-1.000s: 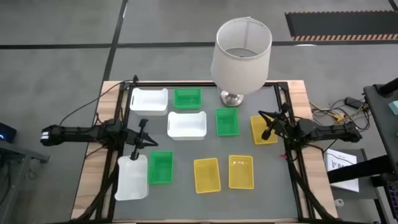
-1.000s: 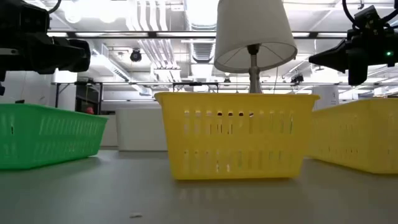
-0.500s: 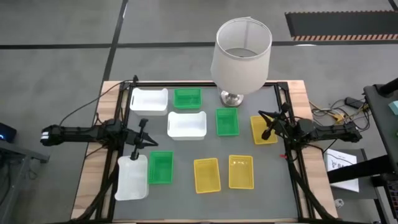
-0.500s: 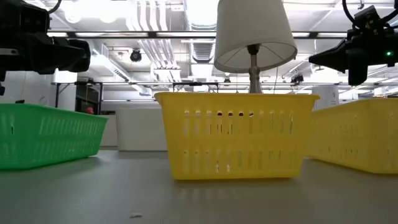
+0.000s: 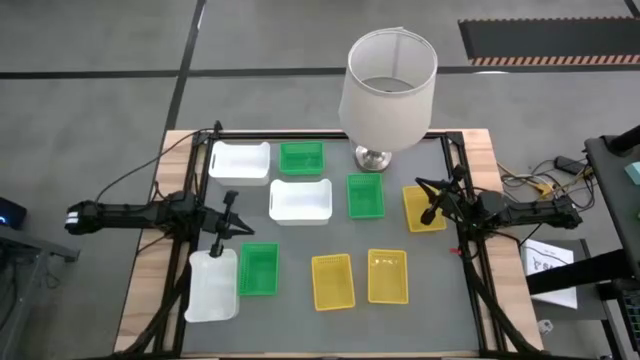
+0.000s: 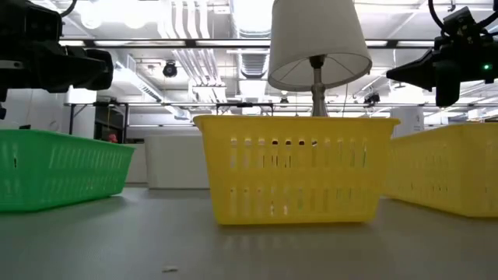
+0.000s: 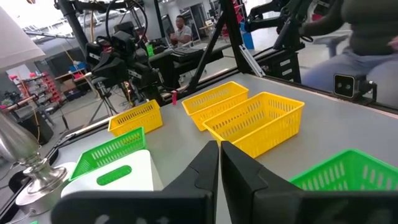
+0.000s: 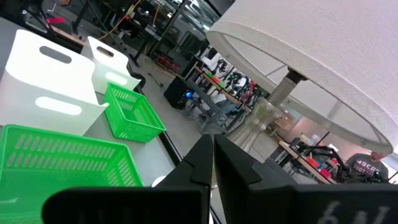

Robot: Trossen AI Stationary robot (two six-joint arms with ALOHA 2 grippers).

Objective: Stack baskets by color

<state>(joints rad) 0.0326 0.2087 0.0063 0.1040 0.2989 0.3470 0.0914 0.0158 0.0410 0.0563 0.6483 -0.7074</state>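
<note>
The left claw (image 5: 222,232) hangs clenched and empty just above a white basket (image 5: 212,287), a green basket (image 5: 259,268) beside it. The right claw (image 5: 430,198), also clenched and empty, hovers over a yellow basket (image 5: 423,210) near the lamp (image 5: 387,90); nothing is stacked.

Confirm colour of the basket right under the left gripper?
White. The basket under the left gripper shows best in the high view.

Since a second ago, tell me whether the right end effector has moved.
No. In the high view the right end effector sits over the same yellow basket, right of the lamp base, exactly as before.
</note>
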